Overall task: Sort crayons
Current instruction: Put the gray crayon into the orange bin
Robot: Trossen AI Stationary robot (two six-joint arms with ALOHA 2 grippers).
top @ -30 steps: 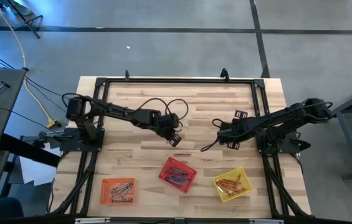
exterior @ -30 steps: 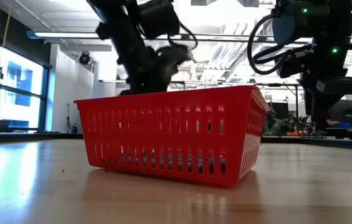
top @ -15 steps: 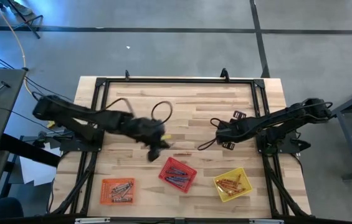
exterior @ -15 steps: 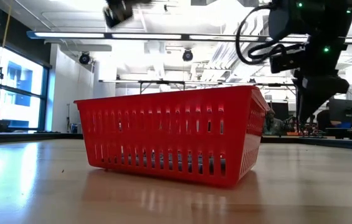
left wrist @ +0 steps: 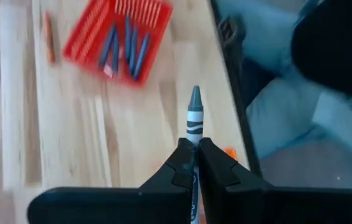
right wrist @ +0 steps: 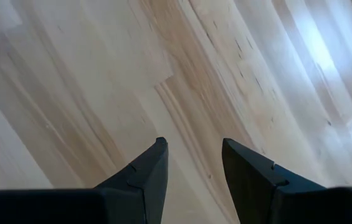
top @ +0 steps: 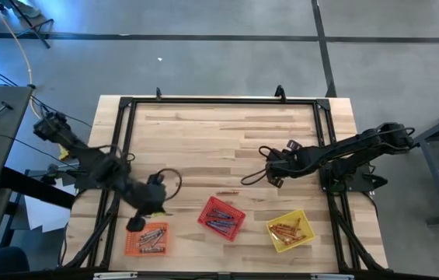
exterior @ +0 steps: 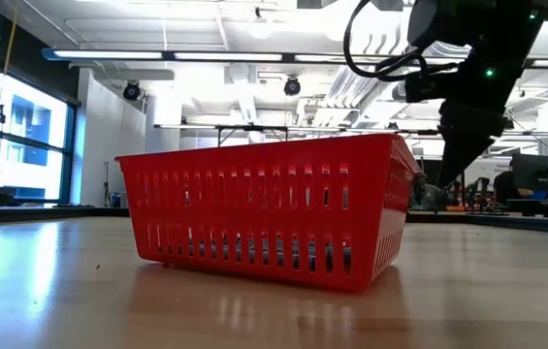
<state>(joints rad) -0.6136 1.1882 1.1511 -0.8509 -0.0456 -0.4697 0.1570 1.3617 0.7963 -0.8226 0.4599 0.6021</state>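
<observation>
My left gripper (top: pixel 136 223) hangs over the table's near left, at the far edge of the orange basket (top: pixel 148 239), and is shut on a grey crayon (left wrist: pixel 194 115). My right gripper (top: pixel 272 177) is open and empty above bare wood right of the table's middle; it also shows in its own wrist view (right wrist: pixel 193 155). The orange basket holds several grey crayons. The red basket (top: pixel 221 218) holds bluish ones (left wrist: pixel 126 46). The yellow basket (top: pixel 289 230) holds reddish-orange ones. One reddish-orange crayon (top: pixel 227 192) lies flat on the wood beyond the red basket. My left gripper pinches the grey crayon between its two fingers (left wrist: pixel 179 165), which lie along it. The crayon's pointed end (left wrist: pixel 195 98) and banded wrapper stick out past the fingertips. Its rear part shows between the fingers. The crayon is lifted clear of the table.
A black frame rail (top: pixel 118 155) runs along the table's left side and another (top: pixel 328 155) along its right. The three baskets stand in a row near the front edge. The right arm (exterior: pixel 467 97) hangs behind the red basket (exterior: pixel 264 208) in the low view.
My left gripper has swung from the table's middle toward the near left edge, ending over the orange basket, still shut. My right gripper has crept a little toward the table's left and stays open.
</observation>
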